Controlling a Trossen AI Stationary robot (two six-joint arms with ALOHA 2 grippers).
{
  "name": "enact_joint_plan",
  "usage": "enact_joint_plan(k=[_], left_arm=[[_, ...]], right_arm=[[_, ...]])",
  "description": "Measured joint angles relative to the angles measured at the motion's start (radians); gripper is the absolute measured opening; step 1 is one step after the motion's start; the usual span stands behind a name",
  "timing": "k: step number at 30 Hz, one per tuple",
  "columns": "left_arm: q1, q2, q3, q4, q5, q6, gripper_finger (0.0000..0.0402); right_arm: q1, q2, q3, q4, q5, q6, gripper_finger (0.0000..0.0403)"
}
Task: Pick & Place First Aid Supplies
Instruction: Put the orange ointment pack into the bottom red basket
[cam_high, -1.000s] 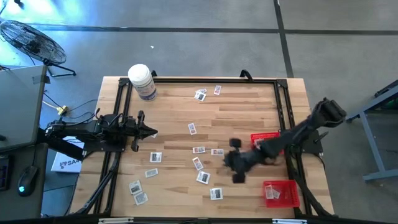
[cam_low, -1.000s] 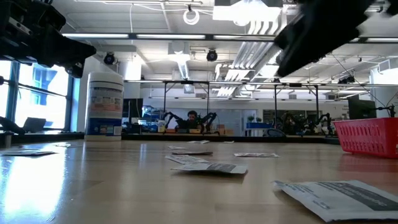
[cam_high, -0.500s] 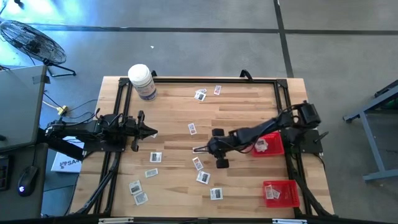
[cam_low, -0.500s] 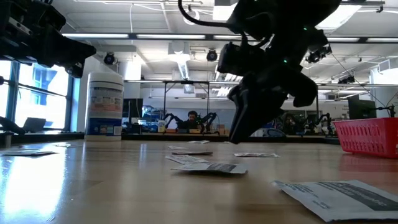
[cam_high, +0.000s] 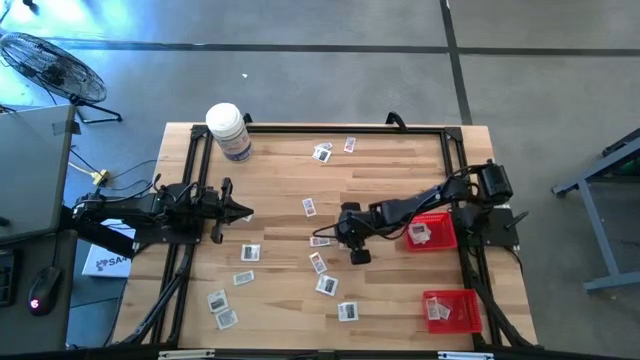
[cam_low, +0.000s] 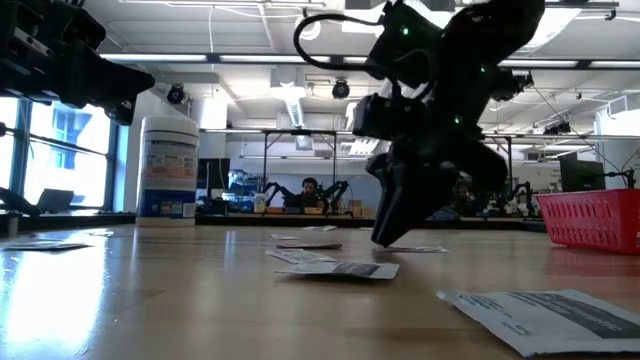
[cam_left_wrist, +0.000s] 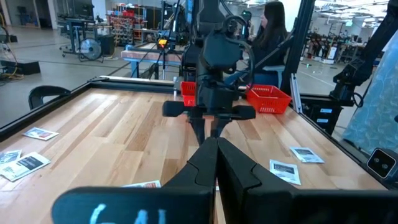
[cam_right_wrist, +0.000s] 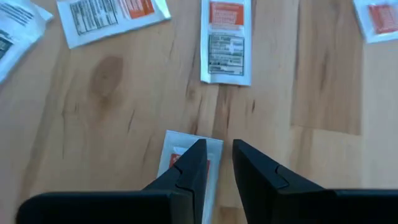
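Small white packets with red or dark print lie scattered flat on the wooden table (cam_high: 400, 170). My right gripper (cam_right_wrist: 217, 149) reaches from the right to the table's middle, slanting down, open by a narrow gap. Its fingertips stand low over one packet (cam_right_wrist: 179, 140), which also shows in the high view as a packet (cam_high: 318, 241). Another packet (cam_right_wrist: 226, 40) lies just ahead of it. My left gripper (cam_high: 245, 212) rests shut and level at the table's left edge, touching nothing. My right gripper comes at the packet slanting down from the table's right side. One fingertip (cam_right_wrist: 194, 155) covers the packet's edge. Whether it touches the packet I cannot tell.
A red basket (cam_high: 440, 222) with a packet in it stands under the right arm, and a second red basket (cam_high: 462, 300) at the near right. A white bottle (cam_high: 228, 130) stands at the far left. Black frame rails run along the table's edges.
My right gripper has swung from the near right toward the table's middle and left, and has come down close to the tabletop over a packet. Its gap has not visibly changed. The packets lie where they were.
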Motion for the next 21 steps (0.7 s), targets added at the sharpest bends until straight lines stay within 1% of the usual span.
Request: enact_joint_plan(k=[4,13,17,21], left_arm=[[0.0,0.0,0.0,0.0,0.0,0.0,0.0],[0.0,0.0,0.0,0.0,0.0,0.0,0.0],[0.0,0.0,0.0,0.0,0.0,0.0,0.0],[0.0,0.0,0.0,0.0,0.0,0.0,0.0]], right_arm=[[0.001,0.026,-0.022,0.071,0.008,0.0,0.0072],[0.001,0.031,-0.024,0.056,0.021,0.0,0.0067],[0.003,0.032,-0.024,0.03,0.055,0.0,0.0047],[0.002,0.033,-0.024,0.018,0.062,0.0,0.0013]])
